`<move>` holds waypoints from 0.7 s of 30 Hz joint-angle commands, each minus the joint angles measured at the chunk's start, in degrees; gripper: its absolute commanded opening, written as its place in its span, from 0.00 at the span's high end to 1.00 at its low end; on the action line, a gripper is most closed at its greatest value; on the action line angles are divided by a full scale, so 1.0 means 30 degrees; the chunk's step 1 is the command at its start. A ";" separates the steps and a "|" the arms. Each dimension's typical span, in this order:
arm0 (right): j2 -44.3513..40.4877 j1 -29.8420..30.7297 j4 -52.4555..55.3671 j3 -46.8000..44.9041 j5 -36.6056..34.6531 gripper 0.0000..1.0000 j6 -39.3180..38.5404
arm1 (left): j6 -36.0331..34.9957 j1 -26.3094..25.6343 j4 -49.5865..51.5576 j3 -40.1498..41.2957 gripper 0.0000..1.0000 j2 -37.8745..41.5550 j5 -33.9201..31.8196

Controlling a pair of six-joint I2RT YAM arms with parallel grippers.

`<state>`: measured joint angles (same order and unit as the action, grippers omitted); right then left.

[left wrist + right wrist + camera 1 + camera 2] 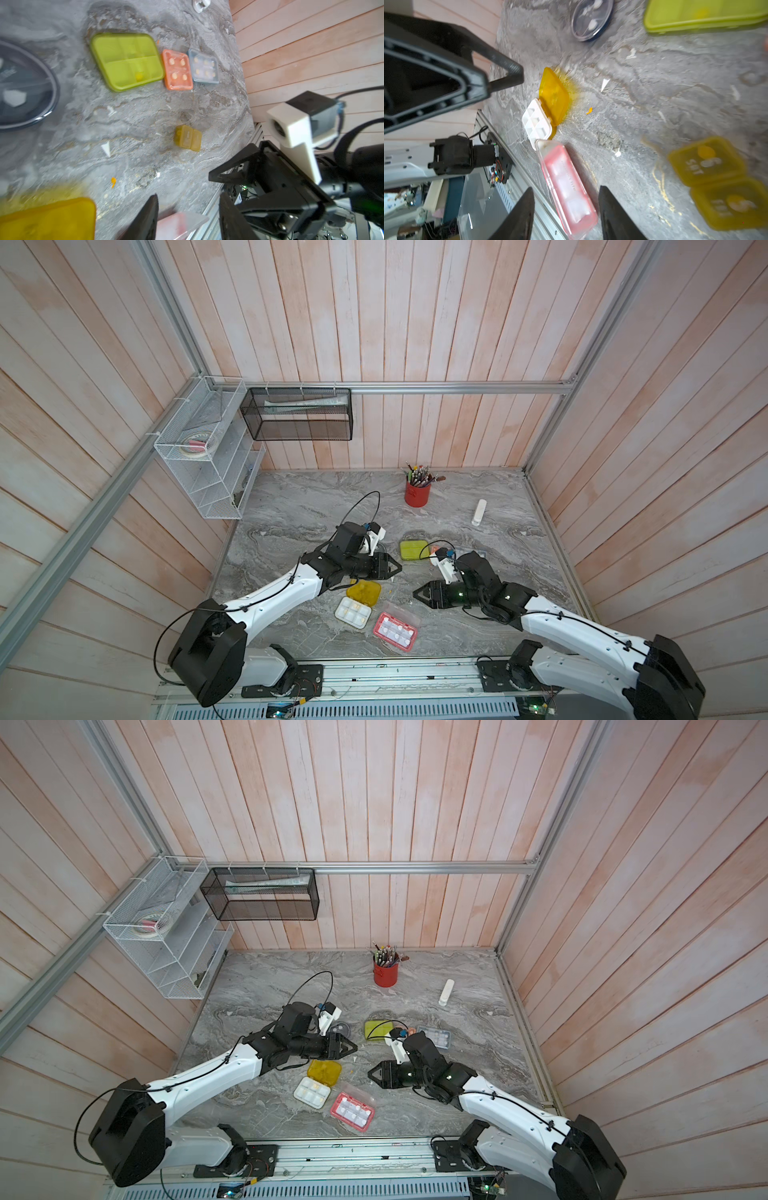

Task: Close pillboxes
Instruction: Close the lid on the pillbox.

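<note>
We see both claws hovering over the middle of the grey marbled worktop (299, 506), tips turned toward each other. The left claw (394, 568) points right and the right claw (419, 593) points left. In the wrist views the left fingers (148, 218) and the right fingers (614, 214) stand apart with nothing gripped, so both claws are open and empty.

Nearest the front edge lies the pink-red pillbox (395, 630). Its long axis runs left to right, slanting toward the front at its right end. Its clear lid (402, 610) stands open along the far long side. Just to its left sits the yellow pillbox (353, 612), white six-cell base facing up. Its yellow lid (365, 592) is swung back, away from the front edge.

Beyond the claws, the lime-olive pillbox (413, 549) lies flat, long axis left to right, lid looking shut. Just beside its right end sit the orange pillbox (177, 70) and the light blue pillbox (204, 66), touching each other, the orange one showing four cells and the light blue one more. The round dark pillbox (338, 1029) lies left of the lime-olive one, partly under the left wrist. The small olive pillbox (188, 138), two cells joined in a line, lies near the right claw. Its lids look shut.
</note>
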<state>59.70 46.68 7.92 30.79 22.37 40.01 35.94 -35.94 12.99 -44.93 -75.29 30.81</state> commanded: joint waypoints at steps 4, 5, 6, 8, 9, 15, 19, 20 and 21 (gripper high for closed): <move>0.2436 0.2747 0.2448 0.2951 -0.1720 0.45 -0.2468 | 0.0432 0.1000 -0.0161 0.2571 0.50 0.2144 0.0073; 0.2788 0.2988 0.2663 0.3176 -0.1996 0.45 -0.2607 | 0.0497 0.1093 -0.0135 0.2828 0.50 0.2389 0.0047; 0.3031 0.3190 0.2768 0.3291 -0.2193 0.45 -0.2721 | 0.0554 0.1190 -0.0156 0.3011 0.50 0.2558 0.0043; 0.3587 0.3517 0.3023 0.3546 -0.2566 0.45 -0.3002 | 0.0667 0.1339 -0.0174 0.3310 0.50 0.2833 0.0043; 0.3791 0.3635 0.3188 0.3718 -0.2712 0.45 -0.3171 | 0.0701 0.1373 -0.0174 0.3406 0.50 0.2927 0.0043; 0.5046 0.4562 0.4361 0.4976 -0.3129 0.47 -0.4207 | 0.0792 0.1574 -0.0184 0.3660 0.48 0.3123 0.0043; 0.5511 0.5031 0.5259 0.5452 -0.3610 0.48 -0.4676 | 0.0902 0.1609 -0.0217 0.3673 0.48 0.3210 -0.0015; 0.5639 0.5166 0.5572 0.5569 -0.3867 0.49 -0.4815 | 0.0910 0.1610 -0.0209 0.3667 0.48 0.3227 -0.0044; 0.5744 0.5291 0.5825 0.5684 -0.4080 0.49 -0.4959 | 0.0924 0.1610 -0.0238 0.3675 0.48 0.3242 -0.0045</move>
<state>76.01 61.60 20.99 46.26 12.97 27.59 38.46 -31.42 13.08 -34.59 -66.63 31.00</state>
